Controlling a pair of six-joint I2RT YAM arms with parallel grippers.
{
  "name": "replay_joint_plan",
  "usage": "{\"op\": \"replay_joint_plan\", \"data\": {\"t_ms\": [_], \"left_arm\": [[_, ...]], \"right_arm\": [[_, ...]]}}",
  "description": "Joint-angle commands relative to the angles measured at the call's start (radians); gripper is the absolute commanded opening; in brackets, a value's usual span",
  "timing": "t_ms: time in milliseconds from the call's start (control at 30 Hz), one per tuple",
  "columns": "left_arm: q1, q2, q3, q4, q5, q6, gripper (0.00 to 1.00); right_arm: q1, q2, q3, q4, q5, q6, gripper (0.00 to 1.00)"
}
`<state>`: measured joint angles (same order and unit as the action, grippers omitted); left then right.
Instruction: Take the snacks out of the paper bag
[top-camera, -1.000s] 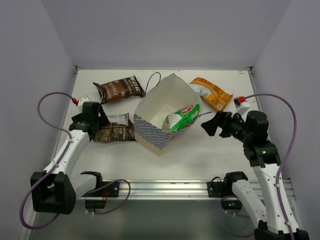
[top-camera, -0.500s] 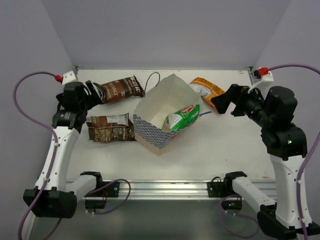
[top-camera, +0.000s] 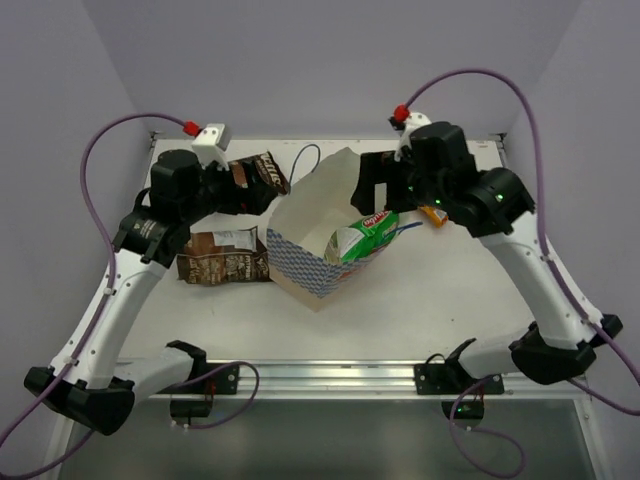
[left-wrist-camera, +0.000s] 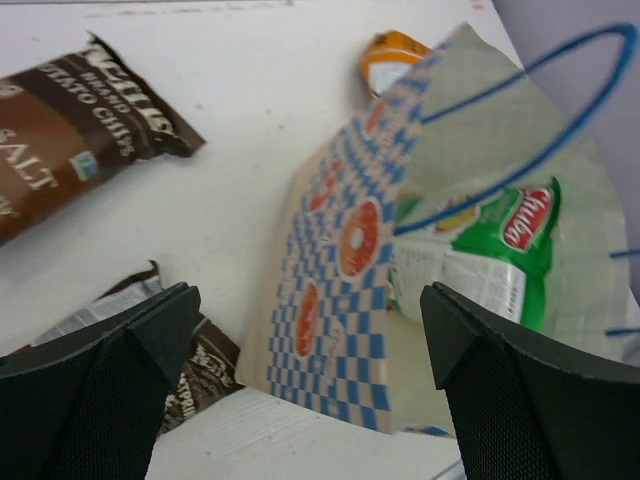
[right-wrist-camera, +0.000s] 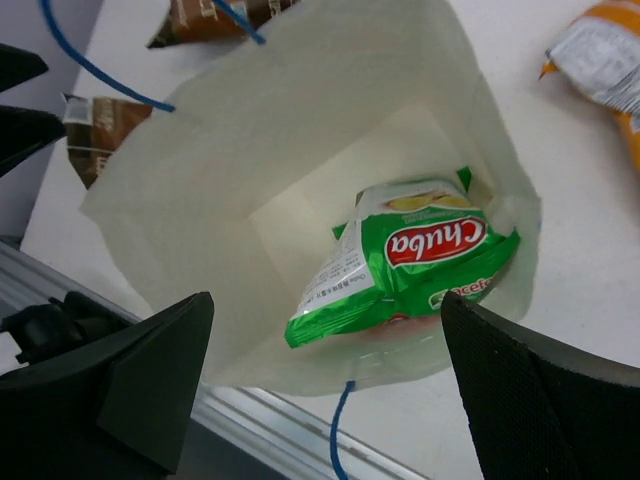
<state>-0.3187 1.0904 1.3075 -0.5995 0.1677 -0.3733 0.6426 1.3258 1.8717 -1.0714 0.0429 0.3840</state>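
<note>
White table (top-camera: 430, 300) across the middle of the top view, under everything else.

Mid-frame on it, one paper bag (top-camera: 303, 262): cream, with a blue-and-white checked lower band and orange marks, mouth gaping wide toward the top camera. Holds one green-and-white packet (top-camera: 365, 235), red label up, lying against the right-hand wall of the bag. Shows at centre frame in the right wrist view, on the cream inner paper.

Snacks counted: four. One in the bag, three out on the table.
- One dark brown packet (top-camera: 225, 262), flat at left of centre in the top view, just beside the bag's checked band. Touching or not, cannot tell.
- A second dark brown packet (top-camera: 262, 170) toward the upper left of the bag, partly covered by the left arm (top-camera: 150, 240).
- One orange-yellow packet (right-wrist-camera: 600, 70) at the upper right of the right wrist view, apart from the bag. Almost wholly hidden behind the right arm (top-camera: 480, 195) in the top view.

Left gripper (left-wrist-camera: 308, 300) raised over the left flank of the bag, fingers spread wide, grasping nothing. Right gripper (right-wrist-camera: 328, 300) raised over the bag's mouth, likewise spread wide and released, with the green-and-white packet framed between the fingers but untouched.

Thin blue cord handles (top-camera: 297, 160): two, one looping out at the bag's upper left edge in the top view, one at its right edge beside the green-and-white packet.
</note>
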Motion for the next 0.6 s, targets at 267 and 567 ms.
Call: {"op": "replay_joint_plan", "data": {"t_ms": [267,567], "left_arm": [[-0.117,0.028,0.042,-0.005,0.053,0.079,0.96],[-0.169,0.088,0.053,-0.048,0.039,0.188,0.80]], "right_arm": [[0.075,0.202,0.035,-0.194,0.216,0.271,0.99],[0.077,0.280,0.037,-0.305,0.279,0.397,0.99]]}}
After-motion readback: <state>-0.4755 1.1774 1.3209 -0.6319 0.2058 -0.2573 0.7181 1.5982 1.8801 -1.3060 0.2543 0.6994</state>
